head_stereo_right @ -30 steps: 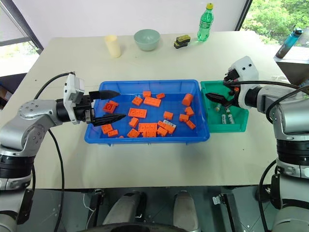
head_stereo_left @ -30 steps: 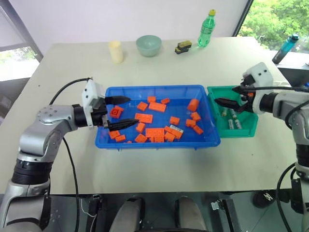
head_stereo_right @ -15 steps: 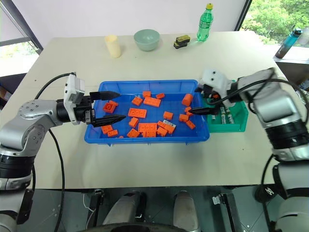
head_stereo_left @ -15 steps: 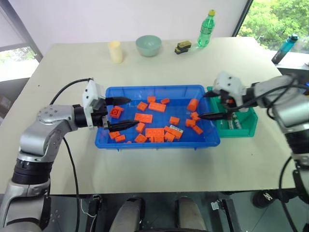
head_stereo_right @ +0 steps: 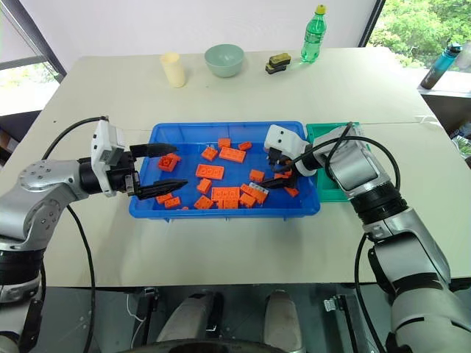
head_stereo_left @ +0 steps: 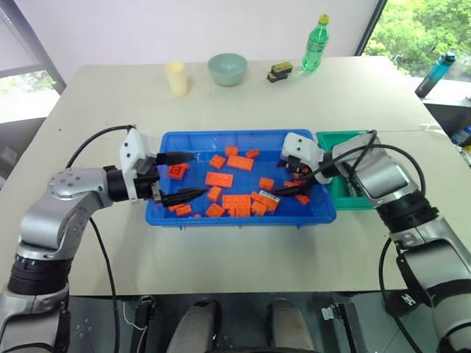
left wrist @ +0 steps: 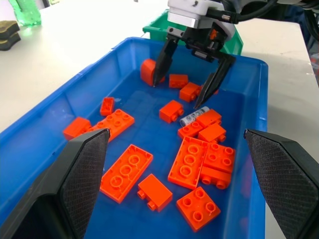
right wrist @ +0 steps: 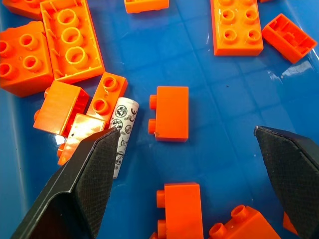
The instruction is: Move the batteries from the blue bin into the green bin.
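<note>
The blue bin sits mid-table, strewn with orange bricks. One silver battery lies among the bricks toward the bin's right side; it also appears as the battery and the battery. My right gripper hangs open just above the bin floor, straddling a small brick, with the battery beside one fingertip and untouched. My left gripper hovers open and empty over the bin's left end. The green bin stands against the blue bin's right side, largely hidden by my right arm.
Along the table's far edge stand a pale green bowl, a cream cup, a green bottle and a small black-and-yellow object. A blue bottle stands off the table at far right.
My right gripper swung left from over the green bin and dropped into the right part of the blue bin, turning downward. The left gripper stayed put.
</note>
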Available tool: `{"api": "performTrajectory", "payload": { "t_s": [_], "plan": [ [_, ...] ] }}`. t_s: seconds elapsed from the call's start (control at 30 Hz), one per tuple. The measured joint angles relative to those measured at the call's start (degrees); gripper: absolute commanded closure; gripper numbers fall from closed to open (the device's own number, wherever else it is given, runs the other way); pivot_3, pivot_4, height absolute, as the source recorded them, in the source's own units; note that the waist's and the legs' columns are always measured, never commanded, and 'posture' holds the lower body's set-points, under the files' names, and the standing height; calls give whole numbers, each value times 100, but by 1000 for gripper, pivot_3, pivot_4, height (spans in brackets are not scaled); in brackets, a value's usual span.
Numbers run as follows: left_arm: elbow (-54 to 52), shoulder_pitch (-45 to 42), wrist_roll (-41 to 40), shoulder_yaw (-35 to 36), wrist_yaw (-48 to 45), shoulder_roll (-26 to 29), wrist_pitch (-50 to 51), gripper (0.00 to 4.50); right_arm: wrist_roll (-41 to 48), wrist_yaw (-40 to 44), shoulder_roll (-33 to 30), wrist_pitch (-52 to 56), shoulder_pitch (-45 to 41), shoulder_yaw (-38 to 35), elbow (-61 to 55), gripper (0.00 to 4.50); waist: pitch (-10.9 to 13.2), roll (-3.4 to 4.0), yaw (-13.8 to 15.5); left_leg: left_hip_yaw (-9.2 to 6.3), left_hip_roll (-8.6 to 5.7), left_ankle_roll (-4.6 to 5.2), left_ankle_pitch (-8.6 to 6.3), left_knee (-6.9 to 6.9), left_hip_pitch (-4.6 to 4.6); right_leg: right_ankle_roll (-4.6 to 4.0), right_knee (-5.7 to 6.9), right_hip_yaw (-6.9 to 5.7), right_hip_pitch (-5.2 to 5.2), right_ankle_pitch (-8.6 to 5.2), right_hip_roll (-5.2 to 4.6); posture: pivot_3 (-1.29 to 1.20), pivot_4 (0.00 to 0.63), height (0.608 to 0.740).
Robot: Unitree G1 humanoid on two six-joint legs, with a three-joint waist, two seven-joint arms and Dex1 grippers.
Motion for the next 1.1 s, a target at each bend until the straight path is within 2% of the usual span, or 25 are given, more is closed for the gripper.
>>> {"api": "performTrajectory", "payload": {
  "t_s": [0.37,0.83,1.0,1.1],
  "plan": [
    [-85,11,-84,-1,1,0,36,0,-239,-17,-17,420,115,183,-945,61,0,0,3,1,0,0,0,0,0,0,1,0,-1,0,0,0,150,730],
    [-84,-23,-80,-8,-23,-1,22,0,-451,-72,-60,288,145,252,-908,61,0,0,4,1,0,0,0,-1,0,0,1,0,-1,0,0,0,150,730],
    [-65,-33,-76,-24,-50,-2,-3,0,72,448,-253,746,80,-60,-1183,61,0,0,3,1,0,0,0,-1,0,0,0,0,-1,0,0,0,150,730],
    [-13,-51,-72,-51,-79,-3,-12,0,359,998,-515,-4,-11,-295,-1259,61,0,0,8,2,0,0,0,-1,0,0,-2,0,2,0,-1,0,150,730]
  ]
}}
